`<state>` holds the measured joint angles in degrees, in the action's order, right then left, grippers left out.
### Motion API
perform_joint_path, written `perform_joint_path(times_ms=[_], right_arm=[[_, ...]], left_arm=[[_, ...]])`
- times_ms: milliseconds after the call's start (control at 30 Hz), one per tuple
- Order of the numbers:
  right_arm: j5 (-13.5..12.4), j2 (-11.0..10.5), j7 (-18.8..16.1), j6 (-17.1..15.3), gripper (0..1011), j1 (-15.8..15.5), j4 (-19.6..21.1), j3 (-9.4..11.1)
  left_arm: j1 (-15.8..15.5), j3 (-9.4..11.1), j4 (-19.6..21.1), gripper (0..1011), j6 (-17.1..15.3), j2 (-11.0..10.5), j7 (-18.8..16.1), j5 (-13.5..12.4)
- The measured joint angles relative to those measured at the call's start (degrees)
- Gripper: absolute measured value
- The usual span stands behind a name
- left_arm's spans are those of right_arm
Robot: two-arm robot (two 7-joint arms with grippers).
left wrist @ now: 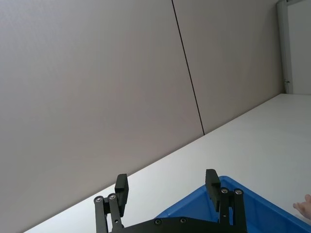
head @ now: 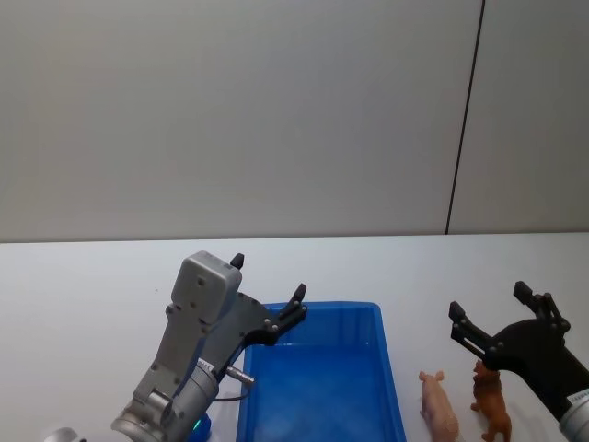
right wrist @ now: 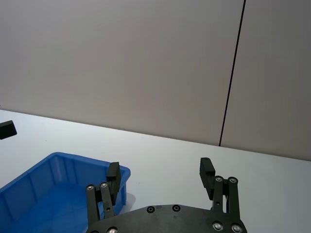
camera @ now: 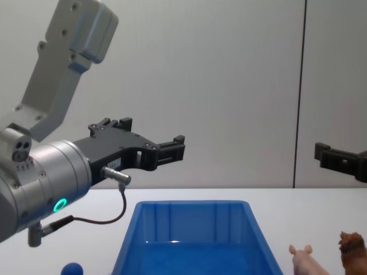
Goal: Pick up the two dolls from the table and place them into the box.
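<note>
Nothing boxed yet: pig (head: 439, 407) and lion (head: 491, 401) stand right of the box (head: 392, 373). The left gripper (head: 269, 278) hovers over its left edge and the right gripper (head: 489, 299) right of it, both wide open, empty.

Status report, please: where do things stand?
Left gripper, right gripper: jaws open, empty. Pig, lion on table, beside box. Nothing in the way.

No legible txt (prob. none anywhere).
</note>
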<state>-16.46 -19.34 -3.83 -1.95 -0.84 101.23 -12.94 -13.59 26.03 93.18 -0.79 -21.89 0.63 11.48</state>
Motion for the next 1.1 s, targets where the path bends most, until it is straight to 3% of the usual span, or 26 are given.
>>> perform_joint_path(times_ms=[833,1100], right_arm=[[0.00,-0.01,0.00,-0.10,1001,0.00,-0.02,0.10],[-0.43,-0.32,0.86,-2.49,1001,-0.21,-0.28,0.54]], left_arm=[[0.00,0.00,0.00,1001,0.00,0.00,0.00,0.00],[0.00,0.00,0.00,1001,0.00,0.00,0.00,0.00]])
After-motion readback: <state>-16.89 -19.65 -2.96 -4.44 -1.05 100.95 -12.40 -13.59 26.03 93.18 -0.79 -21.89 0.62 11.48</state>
